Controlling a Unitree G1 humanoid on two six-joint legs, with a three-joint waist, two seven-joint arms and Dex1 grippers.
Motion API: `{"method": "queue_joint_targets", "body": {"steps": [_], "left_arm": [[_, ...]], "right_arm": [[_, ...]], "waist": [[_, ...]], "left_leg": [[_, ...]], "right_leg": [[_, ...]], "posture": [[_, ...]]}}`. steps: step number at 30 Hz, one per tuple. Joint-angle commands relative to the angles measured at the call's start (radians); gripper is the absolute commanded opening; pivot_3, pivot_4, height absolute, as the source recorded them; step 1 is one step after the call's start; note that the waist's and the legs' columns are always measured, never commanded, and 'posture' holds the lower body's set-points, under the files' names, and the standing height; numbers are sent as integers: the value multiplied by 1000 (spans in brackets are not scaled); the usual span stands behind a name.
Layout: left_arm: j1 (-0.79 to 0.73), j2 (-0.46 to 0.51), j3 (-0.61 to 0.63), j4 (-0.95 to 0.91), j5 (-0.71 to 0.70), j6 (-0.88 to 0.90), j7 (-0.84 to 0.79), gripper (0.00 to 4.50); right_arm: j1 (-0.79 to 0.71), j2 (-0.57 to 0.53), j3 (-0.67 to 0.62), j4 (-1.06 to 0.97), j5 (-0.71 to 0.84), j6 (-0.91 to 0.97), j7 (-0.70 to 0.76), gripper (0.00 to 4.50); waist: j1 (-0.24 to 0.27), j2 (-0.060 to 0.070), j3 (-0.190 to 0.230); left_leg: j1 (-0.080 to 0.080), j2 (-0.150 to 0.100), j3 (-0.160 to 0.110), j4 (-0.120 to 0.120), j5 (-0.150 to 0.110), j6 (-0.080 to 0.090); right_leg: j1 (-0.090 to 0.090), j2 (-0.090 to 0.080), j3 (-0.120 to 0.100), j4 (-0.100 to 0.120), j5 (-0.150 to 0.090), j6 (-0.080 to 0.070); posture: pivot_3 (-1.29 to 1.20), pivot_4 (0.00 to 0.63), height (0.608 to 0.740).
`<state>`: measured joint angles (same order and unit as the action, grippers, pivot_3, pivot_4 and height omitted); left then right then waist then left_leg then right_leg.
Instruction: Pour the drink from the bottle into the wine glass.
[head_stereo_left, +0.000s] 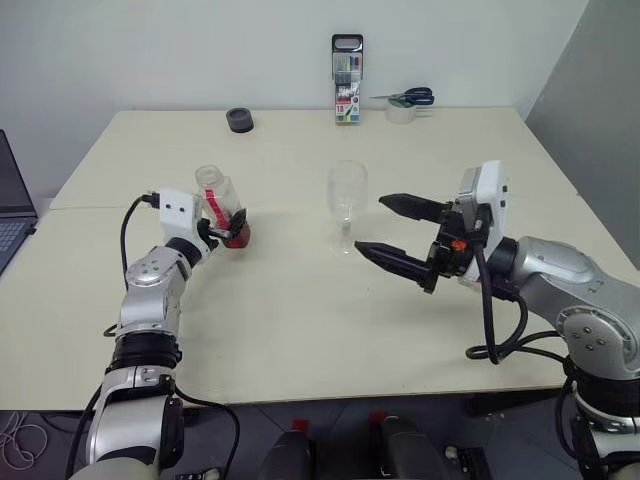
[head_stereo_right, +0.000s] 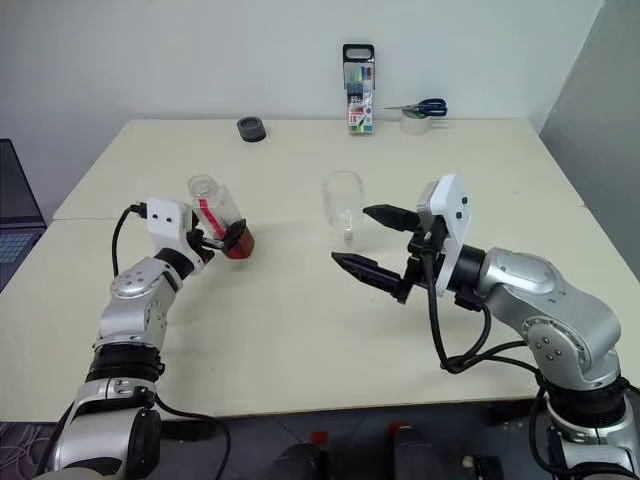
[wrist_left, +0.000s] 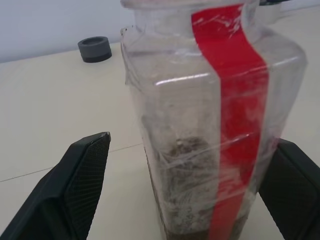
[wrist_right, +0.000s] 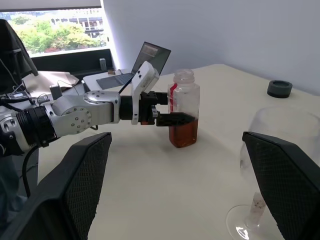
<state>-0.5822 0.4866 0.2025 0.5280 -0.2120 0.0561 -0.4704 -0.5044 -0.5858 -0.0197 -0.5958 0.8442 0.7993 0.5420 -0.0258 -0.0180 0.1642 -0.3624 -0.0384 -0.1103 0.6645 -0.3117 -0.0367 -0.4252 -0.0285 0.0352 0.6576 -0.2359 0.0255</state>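
Left gripper (head_stereo_left: 222, 231) is spread around the bottle (head_stereo_left: 222, 205) on the table's left, not squeezing yet. Right gripper (head_stereo_left: 382, 228) hangs wide open just beside the wine glass (head_stereo_left: 346, 200), mid-table. My worry: bumping that top-heavy glass, or a sloppy grab tipping the uncapped bottle.

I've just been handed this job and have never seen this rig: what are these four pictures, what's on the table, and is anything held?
It is a two-armed humanoid robot. Two pictures come from its head, looking down over both arms; the other two from cameras on each wrist, looking along that arm's black fingers.

On the table stand the bottle, uncapped with a little amber drink at its bottom, and the empty wine glass. At the far edge: a dark round cap, a marker pack, and scissors on a tape roll.

Nothing is held. The left end effector is open, its fingers either side of the bottle. The right end effector is open beside the glass.
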Motion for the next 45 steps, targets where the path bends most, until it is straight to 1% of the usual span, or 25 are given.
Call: {"method": "queue_joint_targets", "body": {"steps": [1,7,10,12,16,17,18,24,29,34,40,43,45], "left_arm": [[-21,1,4,7,4,-40,-10,4500],[-17,-23,-5,38,9,-67,-10,4500],[-20,-27,-3,40,7,-74,-13,3916],[-24,-27,-2,42,7,-76,-12,3354],[-37,-21,-2,66,17,-87,-2,2081],[-39,-20,-1,68,17,-89,-3,1837],[-40,-19,0,70,18,-90,-2,1704],[-44,5,1,70,41,-89,7,1661],[-80,28,-20,21,61,-78,-16,1661],[-174,61,-89,-8,112,-91,-77,1661],[-288,91,-171,21,181,-143,-151,1661],[-345,100,-211,50,220,-192,-180,1661],[-382,109,-239,82,263,-262,-179,1661]], "right_arm": [[-22,-3,-25,-38,14,1,-15,4467],[-15,-3,-26,-41,17,2,-28,4467],[-7,-3,-27,-46,17,1,-31,4500],[-1,-3,-28,-46,13,-2,-29,4500],[1,3,-22,-38,-1,-13,-26,4500],[2,3,-20,-38,-2,-16,-24,4500],[4,4,-20,-38,-4,-18,-23,4500],[20,9,-11,-36,-24,-41,-16,4500],[21,27,-8,-34,-54,-62,-30,4500],[24,55,-1,-34,-128,-106,-69,4500],[26,85,22,-21,-242,-183,-95,4500],[26,103,22,-7,-280,-216,-102,4500],[33,111,22,-1,-301,-237,-101,4500]], "waist": [[0,0,0],[0,0,0],[0,0,0],[0,0,0],[0,0,0],[0,0,0],[0,0,0],[-1,0,0],[-1,0,0],[3,-1,0],[-1,-1,0],[-1,-1,0],[-1,-1,0]], "left_leg": [[0,0,0,0,0,0],[0,0,0,0,0,0],[0,0,0,0,0,0],[0,0,0,0,0,0],[0,0,0,0,0,0],[0,0,0,0,0,0],[0,0,0,0,0,0],[0,0,0,0,0,0],[0,0,0,0,0,0],[-2,-1,0,1,0,0],[-1,-1,1,1,0,0],[-1,-1,2,1,0,0],[-1,-1,2,1,0,0]], "right_leg": [[0,0,0,0,0,0],[0,0,0,0,0,0],[0,0,0,0,0,0],[0,0,0,0,0,0],[0,0,0,0,0,0],[0,0,0,0,0,0],[0,0,0,0,0,0],[0,0,0,1,0,0],[-1,0,0,1,0,0],[-1,0,-1,1,0,0],[-1,0,-1,1,0,1],[-2,0,-2,2,0,1],[-2,0,-2,2,0,1]], "posture": [[0,150,740],[0,150,740],[0,150,740],[0,150,740],[0,150,740],[0,150,740],[0,150,740],[0,150,740],[0,150,740],[0,150,740],[0,150,740],[0,150,740],[0,150,740]]}}
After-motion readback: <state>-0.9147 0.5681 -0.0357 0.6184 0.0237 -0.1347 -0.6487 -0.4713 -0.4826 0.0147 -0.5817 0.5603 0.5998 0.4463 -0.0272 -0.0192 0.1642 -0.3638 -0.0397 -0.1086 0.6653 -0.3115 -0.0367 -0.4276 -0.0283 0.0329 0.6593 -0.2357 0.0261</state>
